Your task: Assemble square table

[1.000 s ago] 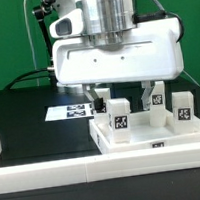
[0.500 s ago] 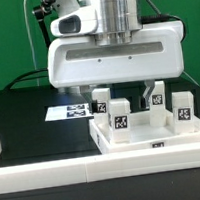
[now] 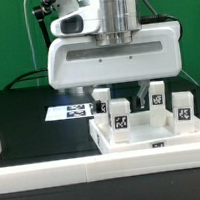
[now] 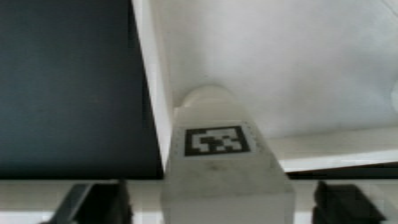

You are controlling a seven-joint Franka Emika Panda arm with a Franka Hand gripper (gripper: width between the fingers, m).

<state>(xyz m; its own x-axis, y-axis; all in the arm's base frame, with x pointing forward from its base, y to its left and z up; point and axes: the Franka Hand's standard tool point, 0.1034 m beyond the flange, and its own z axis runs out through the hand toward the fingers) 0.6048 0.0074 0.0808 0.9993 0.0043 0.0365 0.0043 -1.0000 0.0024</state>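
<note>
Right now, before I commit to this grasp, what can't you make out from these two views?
- Gripper fingertips: exterior view, hidden behind the standing legs, so contact is unclear.
- Leg between the fingers: wrist view, blurred and cut by the frame edge; grip not confirmed.
- Square table slab: exterior view, rear part hidden by the legs and the gripper.
- Marker board: exterior view, partly covered, tags too small.

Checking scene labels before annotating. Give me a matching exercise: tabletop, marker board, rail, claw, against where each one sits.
Things:
1 tabletop
2 marker board
3 rail
4 claw

Places:
A above the legs
B flat on the black table
C across the front, nearest the camera
D under four standing legs

Pairs: 1-D; 2-B; 3-C; 4-A
</note>
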